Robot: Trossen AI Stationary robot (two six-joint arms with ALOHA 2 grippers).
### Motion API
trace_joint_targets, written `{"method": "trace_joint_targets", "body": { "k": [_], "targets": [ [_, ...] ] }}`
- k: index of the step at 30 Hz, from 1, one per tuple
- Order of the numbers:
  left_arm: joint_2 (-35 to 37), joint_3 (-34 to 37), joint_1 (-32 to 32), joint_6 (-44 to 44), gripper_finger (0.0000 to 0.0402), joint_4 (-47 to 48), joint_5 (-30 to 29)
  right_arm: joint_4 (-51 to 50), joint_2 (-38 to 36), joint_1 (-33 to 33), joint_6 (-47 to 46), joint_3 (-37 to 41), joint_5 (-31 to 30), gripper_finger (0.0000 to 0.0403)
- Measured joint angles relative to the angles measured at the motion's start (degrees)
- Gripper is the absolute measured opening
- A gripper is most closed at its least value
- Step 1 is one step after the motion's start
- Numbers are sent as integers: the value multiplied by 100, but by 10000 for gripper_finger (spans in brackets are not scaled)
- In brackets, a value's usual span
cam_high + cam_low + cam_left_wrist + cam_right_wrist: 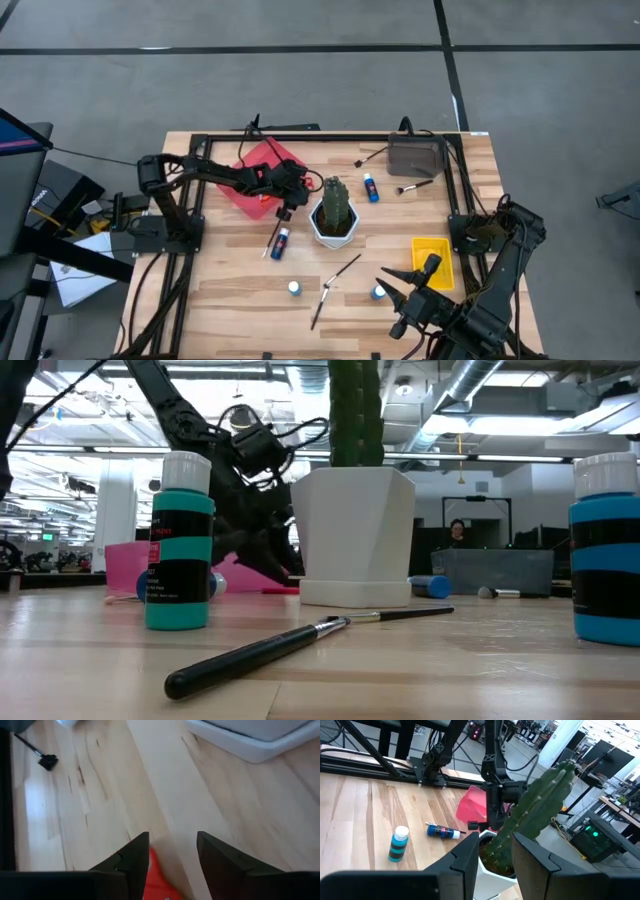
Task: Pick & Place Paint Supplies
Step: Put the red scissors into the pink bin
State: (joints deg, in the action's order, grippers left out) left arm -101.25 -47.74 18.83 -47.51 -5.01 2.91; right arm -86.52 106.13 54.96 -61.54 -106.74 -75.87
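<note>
The paint supplies lie scattered on the surface (230,300): one paint bottle (280,240) on its side at eight o'clock from the cactus (334,208), two standing bottles and a paintbrush (340,271) near six o'clock. Most still need moving. The left tool (283,212) hangs by the pink bin (252,177), fingers apart; something orange shows between them, hard to make out. The right tool (402,300) waits, half open, holding nothing.
</note>
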Motion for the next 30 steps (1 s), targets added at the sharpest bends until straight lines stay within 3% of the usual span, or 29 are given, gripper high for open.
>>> {"method": "trace_joint_targets", "body": {
  "k": [6, 15, 30],
  "targets": [
    [-321, -367, 0, 233, 138, 85, -37, 10, 0, 0, -2, 0, 110, 108],
    [-315, -599, 0, 957, 131, 832, -548, 37, 0, 0, -2, 0, 151, 108],
    [-315, -599, 209, 1307, 131, 728, -354, 55, 0, -2, -4, 0, 219, 108]
  ]
}}
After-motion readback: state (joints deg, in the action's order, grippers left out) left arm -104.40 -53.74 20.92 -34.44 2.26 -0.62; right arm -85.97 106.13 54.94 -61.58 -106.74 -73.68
